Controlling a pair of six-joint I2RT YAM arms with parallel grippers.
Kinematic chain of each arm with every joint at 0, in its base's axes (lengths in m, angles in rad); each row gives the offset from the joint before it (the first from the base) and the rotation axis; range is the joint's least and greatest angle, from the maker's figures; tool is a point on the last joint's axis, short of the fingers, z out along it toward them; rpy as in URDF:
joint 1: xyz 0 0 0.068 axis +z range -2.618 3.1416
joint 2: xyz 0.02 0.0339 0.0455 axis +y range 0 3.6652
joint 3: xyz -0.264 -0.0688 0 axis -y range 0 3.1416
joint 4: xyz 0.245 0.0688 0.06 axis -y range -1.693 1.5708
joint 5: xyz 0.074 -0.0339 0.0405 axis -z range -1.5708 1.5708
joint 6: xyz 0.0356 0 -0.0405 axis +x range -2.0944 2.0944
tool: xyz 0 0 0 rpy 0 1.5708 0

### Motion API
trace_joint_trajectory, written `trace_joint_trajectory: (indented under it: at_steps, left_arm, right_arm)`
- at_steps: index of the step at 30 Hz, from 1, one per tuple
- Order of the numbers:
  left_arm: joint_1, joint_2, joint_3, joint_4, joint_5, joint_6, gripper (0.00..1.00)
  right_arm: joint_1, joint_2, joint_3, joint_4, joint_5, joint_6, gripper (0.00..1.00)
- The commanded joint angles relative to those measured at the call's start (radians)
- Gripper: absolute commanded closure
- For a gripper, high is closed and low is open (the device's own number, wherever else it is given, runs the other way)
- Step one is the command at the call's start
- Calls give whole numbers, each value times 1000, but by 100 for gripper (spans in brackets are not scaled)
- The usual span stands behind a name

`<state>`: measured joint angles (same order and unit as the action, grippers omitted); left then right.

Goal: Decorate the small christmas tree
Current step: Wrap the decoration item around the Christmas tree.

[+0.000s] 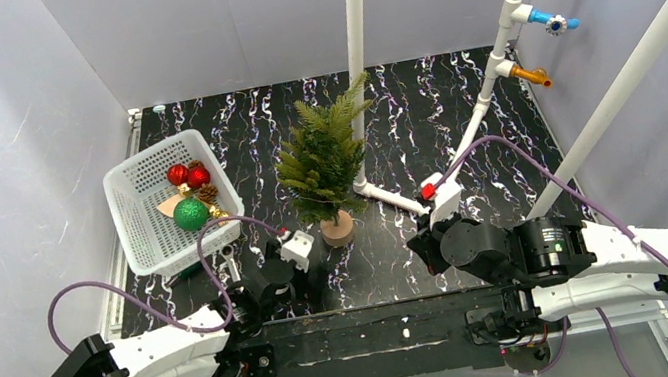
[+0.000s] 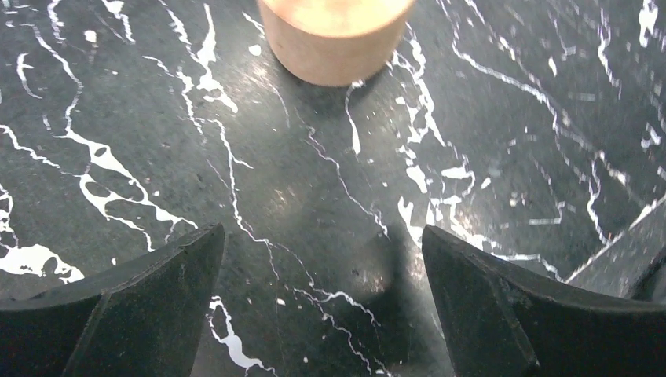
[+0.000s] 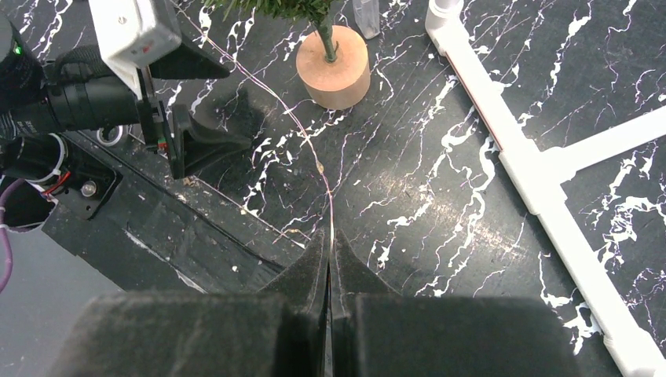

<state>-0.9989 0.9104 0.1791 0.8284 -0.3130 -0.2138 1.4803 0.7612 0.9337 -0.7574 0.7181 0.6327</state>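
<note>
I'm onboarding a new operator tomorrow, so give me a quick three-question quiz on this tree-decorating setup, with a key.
1. True or false: the left gripper is open, facing the wooden base of the small christmas tree.
2. The baubles lie: A in the white basket; B on the tree; C on the table.
3. What is the right gripper shut on?
Key: 1 true; 2 A; 3 a thin strand.

left pincer (image 2: 323,236) gaping wide, right pincer (image 3: 331,253) clamped on thin thread (image 3: 330,210)
</note>
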Motion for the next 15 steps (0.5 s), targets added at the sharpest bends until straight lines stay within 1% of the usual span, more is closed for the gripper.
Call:
trace_joint_trajectory:
  at_steps: [1,3,7,8,12,15]
  left_arm:
    - [-3,22,8,-13,75,105,2]
    - [-4,48,-20,68,89,113,2]
    - [-4,157,-104,375,129,148,2]
    - [-5,189,-109,422,129,144,2]
    - [-4,308,-69,511,119,135,2]
    - [-4,424,-40,651,127,141,2]
  right_arm:
    - [-3,8,29,41,2,8,99]
    - [-3,14,32,38,0,6,99]
    - [-4,20,40,31,-2,5,99]
    - [-5,19,40,31,-2,4,99]
    - [-5,20,40,30,-4,6,99]
    - [-6,23,44,26,-6,8,99]
